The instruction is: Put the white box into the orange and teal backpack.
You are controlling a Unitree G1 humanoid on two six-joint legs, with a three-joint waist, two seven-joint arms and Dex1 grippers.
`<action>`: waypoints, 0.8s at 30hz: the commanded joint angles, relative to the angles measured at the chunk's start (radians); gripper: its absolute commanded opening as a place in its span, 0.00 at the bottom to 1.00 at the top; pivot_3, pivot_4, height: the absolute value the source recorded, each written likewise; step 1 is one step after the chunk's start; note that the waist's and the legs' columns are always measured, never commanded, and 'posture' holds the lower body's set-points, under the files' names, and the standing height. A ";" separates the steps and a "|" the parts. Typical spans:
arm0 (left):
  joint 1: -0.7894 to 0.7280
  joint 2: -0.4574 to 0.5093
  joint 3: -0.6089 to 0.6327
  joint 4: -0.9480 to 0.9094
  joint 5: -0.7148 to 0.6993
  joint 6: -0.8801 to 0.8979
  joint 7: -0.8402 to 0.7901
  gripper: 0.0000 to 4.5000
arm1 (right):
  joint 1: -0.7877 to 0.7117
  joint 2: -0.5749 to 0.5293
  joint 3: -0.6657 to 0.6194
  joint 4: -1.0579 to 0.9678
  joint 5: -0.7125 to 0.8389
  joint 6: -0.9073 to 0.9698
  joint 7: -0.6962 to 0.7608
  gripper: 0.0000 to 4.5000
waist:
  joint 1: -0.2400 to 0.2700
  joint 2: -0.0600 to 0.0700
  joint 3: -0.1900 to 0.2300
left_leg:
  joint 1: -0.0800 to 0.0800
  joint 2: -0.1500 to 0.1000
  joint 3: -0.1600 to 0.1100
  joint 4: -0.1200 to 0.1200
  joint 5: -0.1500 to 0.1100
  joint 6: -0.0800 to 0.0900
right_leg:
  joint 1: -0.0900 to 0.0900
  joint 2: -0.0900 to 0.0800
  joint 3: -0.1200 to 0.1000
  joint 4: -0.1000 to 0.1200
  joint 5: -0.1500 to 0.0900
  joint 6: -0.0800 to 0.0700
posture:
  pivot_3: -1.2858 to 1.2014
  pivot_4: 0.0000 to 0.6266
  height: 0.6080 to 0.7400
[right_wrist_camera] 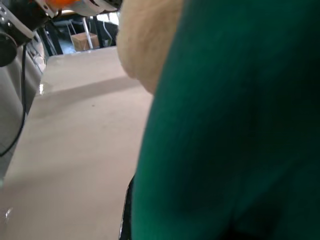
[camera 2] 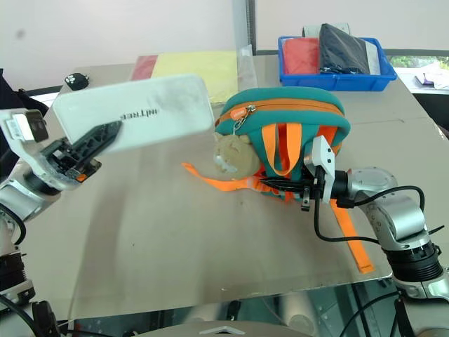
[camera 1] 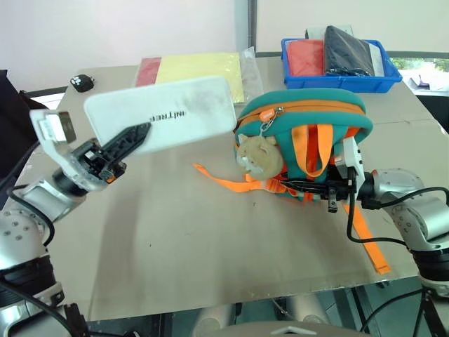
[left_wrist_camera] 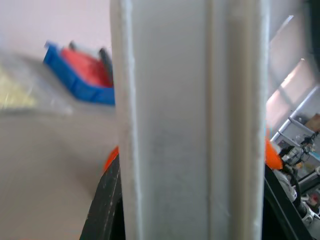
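The left gripper (camera 1: 133, 137) clamps the near edge of the white box (camera 1: 163, 112), holding it in the air, left of the backpack (camera 1: 303, 137). The box is flat, round-cornered, with small dark lettering. The right gripper (camera 1: 303, 186), fingers closed, presses into the backpack's near side among orange straps, its tips hidden. A blue tray (camera 1: 340, 70) and yellow folder (camera 1: 200, 70) lie farther back.

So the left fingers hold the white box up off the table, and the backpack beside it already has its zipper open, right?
Not quite. The left fingers do hold the white box up off the table, but the backpack is still zipped: the left eye view shows its orange zipper line running closed along the teal top. The rest stands.
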 commanded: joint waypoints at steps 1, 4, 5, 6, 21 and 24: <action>-0.049 0.011 -0.080 -0.038 0.179 -0.184 -0.080 0.25 | -0.013 0.029 -0.016 -0.056 0.032 0.023 -0.044 0.03 | 0.003 0.000 0.000 | 0.000 0.000 0.000 0.001 0.000 0.000 | 0.001 0.000 0.000 0.000 0.001 -0.001 | 0.52 0.24 1.00; -0.061 0.008 -0.189 -0.053 0.354 -0.351 -0.160 0.25 | -0.027 0.050 -0.027 -0.067 0.050 0.048 -0.073 0.03 | 0.004 0.000 0.000 | 0.000 0.000 0.000 0.003 0.000 0.000 | 0.001 0.001 0.000 0.000 0.002 0.000 | 0.52 0.24 1.00; -0.067 0.007 -0.235 -0.042 0.432 -0.432 -0.185 0.25 | -0.031 0.056 -0.032 -0.071 0.058 0.056 -0.083 0.03 | 0.004 0.000 0.000 | 0.000 0.000 0.000 0.003 0.000 0.000 | 0.001 0.001 0.000 -0.001 0.002 0.001 | 0.52 0.24 1.00; -0.072 0.004 -0.266 -0.032 0.488 -0.491 -0.203 0.25 | -0.034 0.059 -0.036 -0.073 0.064 0.061 -0.090 0.03 | 0.004 0.000 0.000 | 0.000 0.000 0.000 0.003 0.000 0.000 | 0.001 0.001 0.000 -0.001 0.002 0.001 | 0.52 0.24 1.00; -0.323 -0.025 -0.520 0.114 0.547 -0.581 -0.604 0.25 | -0.027 0.059 -0.043 -0.057 0.060 0.060 -0.108 0.03 | -0.006 0.000 0.000 | -0.002 0.000 -0.002 0.005 0.000 0.000 | 0.001 0.001 -0.002 -0.001 0.002 0.001 | 0.52 0.24 1.00; -0.418 -0.138 -0.556 0.268 0.686 -0.671 -0.461 0.25 | -0.017 0.061 -0.040 -0.058 0.048 0.051 -0.109 0.03 | 0.002 0.000 0.000 | -0.002 0.000 -0.002 0.005 0.000 0.000 | 0.001 0.001 -0.002 0.000 0.002 0.001 | 0.52 0.24 1.00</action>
